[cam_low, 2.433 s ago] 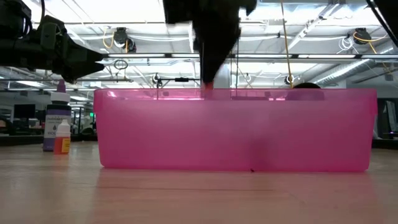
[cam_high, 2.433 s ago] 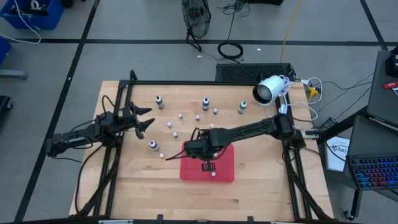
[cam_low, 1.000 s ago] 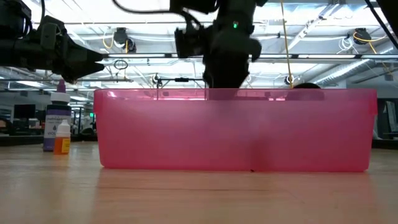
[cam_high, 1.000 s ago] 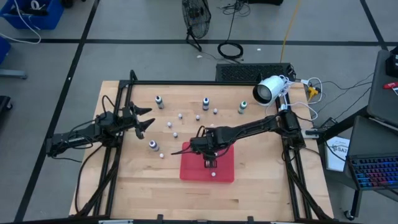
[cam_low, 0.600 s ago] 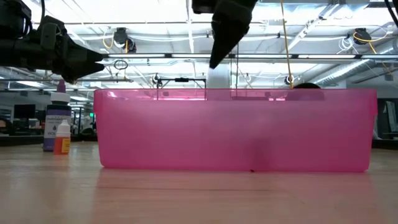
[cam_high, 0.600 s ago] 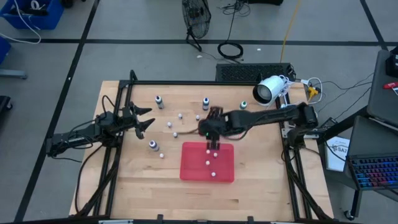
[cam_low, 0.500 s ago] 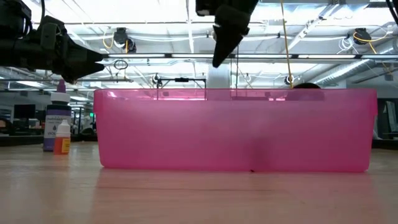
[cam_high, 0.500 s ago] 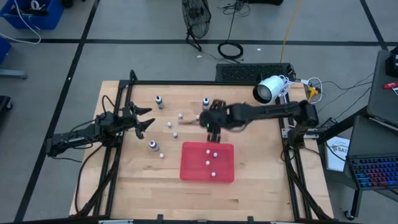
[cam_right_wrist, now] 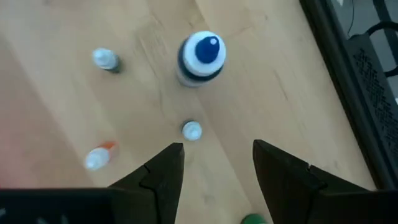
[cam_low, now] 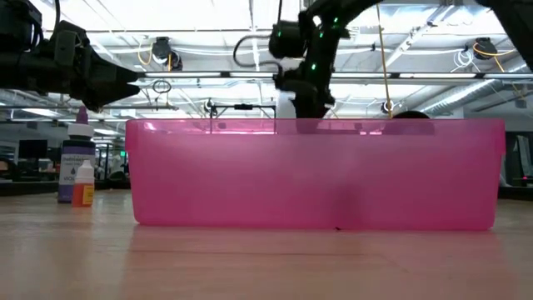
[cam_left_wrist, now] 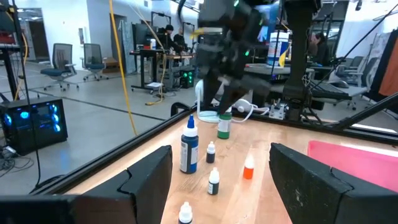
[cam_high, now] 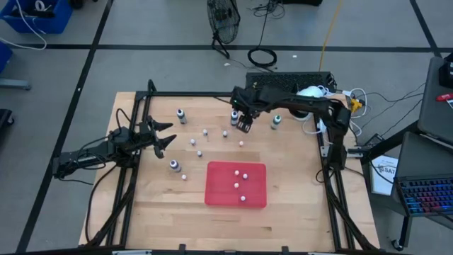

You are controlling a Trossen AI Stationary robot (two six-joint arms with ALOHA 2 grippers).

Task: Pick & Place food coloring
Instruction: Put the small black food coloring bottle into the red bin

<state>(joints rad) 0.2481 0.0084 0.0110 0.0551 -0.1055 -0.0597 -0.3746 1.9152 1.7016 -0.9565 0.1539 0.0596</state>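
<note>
The right gripper (cam_right_wrist: pixel 214 165) hangs empty with jaws apart near the table's far edge; a small bottle (cam_right_wrist: pixel 192 130) stands just ahead of them, a blue-capped bottle (cam_right_wrist: pixel 201 56) beyond. The left gripper (cam_left_wrist: pixel 221 180) waits open over bare wood, with small bottles ahead.

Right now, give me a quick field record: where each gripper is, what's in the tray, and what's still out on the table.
right gripper: open, empty, above the far middle of the table, over a small bottle beside a blue-capped bottle
left gripper: open, empty, waiting at the left side of the table
tray: red, near middle of the table, four small bottles inside
still on table: four larger bottles, including a green-capped one, and several small ones
</note>
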